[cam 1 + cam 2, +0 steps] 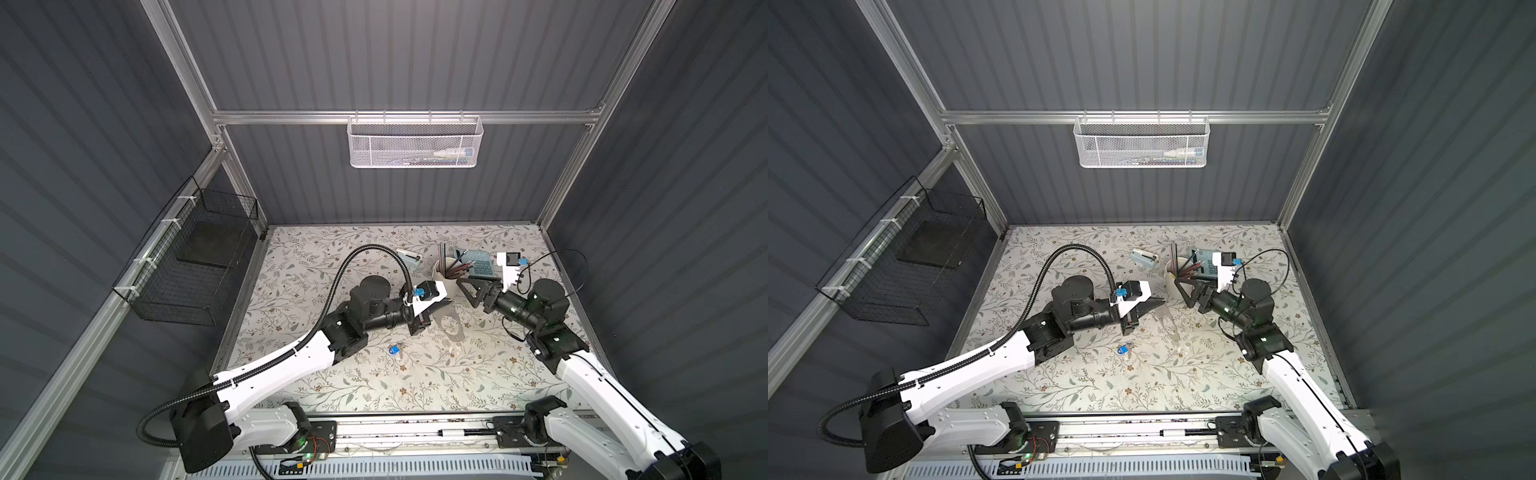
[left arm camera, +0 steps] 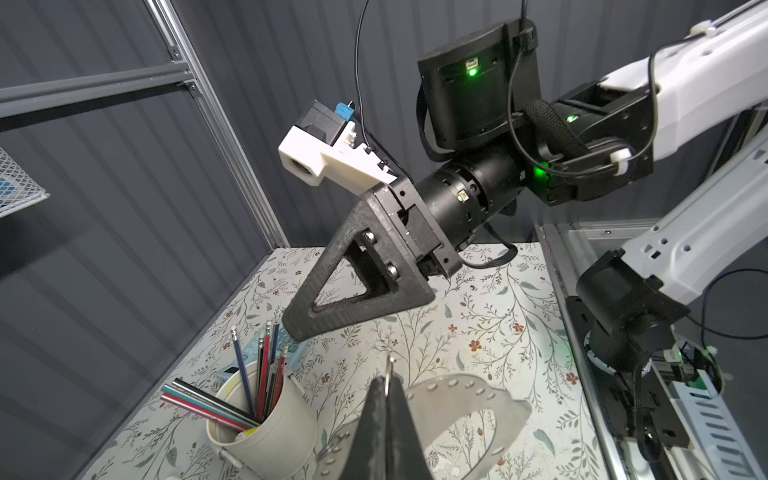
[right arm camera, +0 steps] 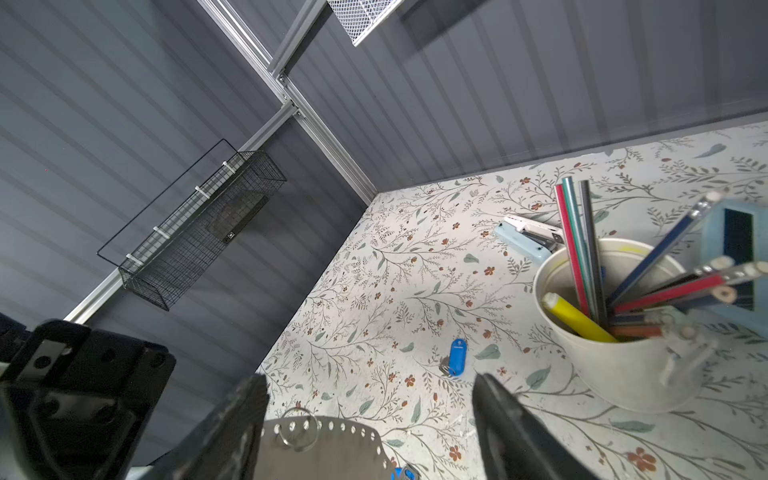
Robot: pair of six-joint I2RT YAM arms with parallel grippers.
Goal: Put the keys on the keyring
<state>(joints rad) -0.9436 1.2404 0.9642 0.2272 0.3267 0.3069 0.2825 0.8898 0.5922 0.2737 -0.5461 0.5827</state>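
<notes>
The keyring (image 1: 456, 334) is a flat grey loop with studs along its rim, held off the floral table. My left gripper (image 2: 388, 380) is shut on a small wire ring at the rim of the keyring (image 2: 453, 388). My right gripper (image 3: 365, 378) stands open to the right of the keyring, clear of it and with nothing held. One of the keys, with a bright blue tag (image 1: 395, 350) (image 3: 457, 357), lies on the table in front of the left gripper (image 1: 445, 302). A second blue tag (image 3: 405, 473) peeks out below the keyring; what it rests on is hidden.
A white cup (image 1: 445, 286) of pencils stands just behind the grippers, with a pale blue stapler (image 1: 409, 257) and a calculator (image 1: 482, 264) further back. A white mesh basket (image 1: 415, 143) hangs on the back wall and a black wire basket (image 1: 195, 257) on the left wall.
</notes>
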